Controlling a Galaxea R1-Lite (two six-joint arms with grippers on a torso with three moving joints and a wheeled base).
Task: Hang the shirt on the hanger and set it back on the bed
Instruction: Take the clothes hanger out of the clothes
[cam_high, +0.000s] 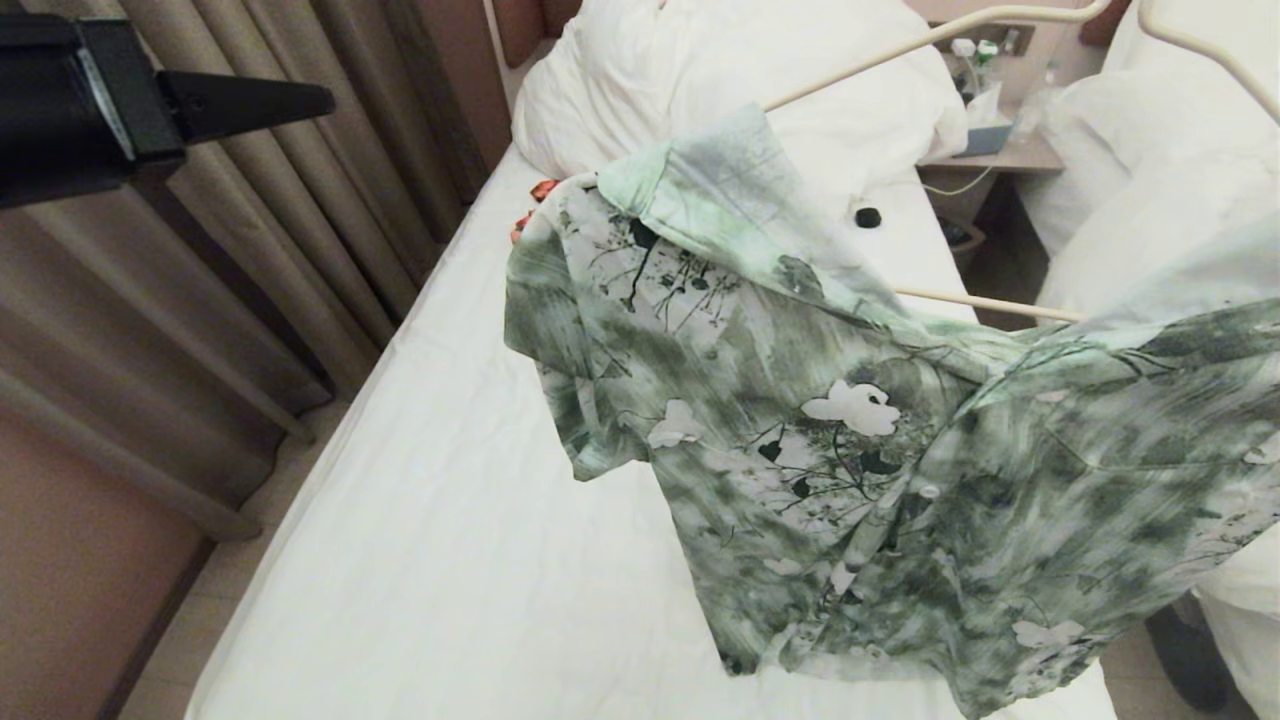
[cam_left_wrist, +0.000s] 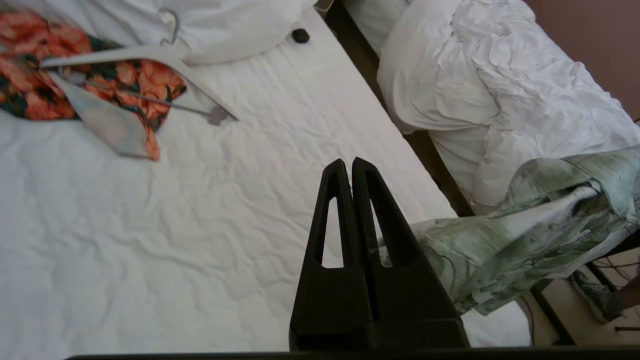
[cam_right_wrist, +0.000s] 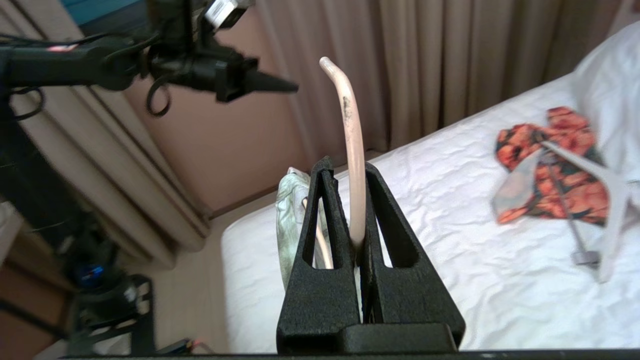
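The green-and-white flowered shirt (cam_high: 800, 430) hangs in the air over the bed (cam_high: 430, 520), draped on the thin cream hanger (cam_high: 880, 62), whose lower bar (cam_high: 990, 304) pokes out of the cloth. My right gripper (cam_right_wrist: 350, 164) is shut on the hanger's hook (cam_right_wrist: 350, 120), with a fold of the shirt (cam_right_wrist: 290, 220) just beside its fingers. It is outside the head view. My left gripper (cam_high: 322, 100) is up at the far left, clear of the shirt, shut and holding nothing (cam_left_wrist: 348, 161). The shirt's hem (cam_left_wrist: 525, 230) trails off the bed's side.
An orange-and-black floral garment (cam_left_wrist: 125, 80) with a thick white hanger (cam_left_wrist: 150, 52) lies near the big pillow (cam_high: 720, 70). A small black object (cam_high: 867, 216) sits on the sheet. A second bed with a heaped duvet (cam_left_wrist: 500, 85) stands alongside. Curtains (cam_high: 300, 220) hang to the left.
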